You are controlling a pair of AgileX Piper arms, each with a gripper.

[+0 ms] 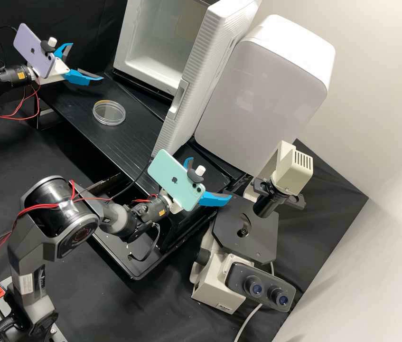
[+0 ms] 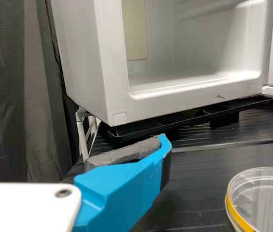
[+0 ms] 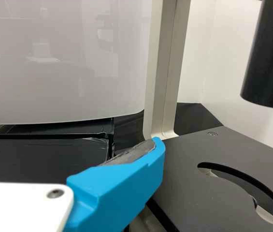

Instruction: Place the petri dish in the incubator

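The clear petri dish (image 1: 109,112) lies flat on the black bench, in front of the white incubator (image 1: 149,47), whose door (image 1: 201,71) stands swung open. In the left wrist view the dish (image 2: 264,198) shows a yellow rim, and the incubator's bare cavity (image 2: 189,53) is just beyond it. My left gripper (image 1: 97,77) hovers open and holding nothing, to the left of the dish and a little above the bench; its tip (image 2: 163,140) points toward the incubator. My right gripper (image 1: 227,195) is open with nothing in it, beside the microscope stage (image 3: 223,164).
A white microscope (image 1: 248,228) with a large white housing (image 1: 267,90) stands at the right, close to my right gripper. The open door juts out between the dish and the microscope. Black trays (image 1: 129,137) cover the bench; red cables trail at the left.
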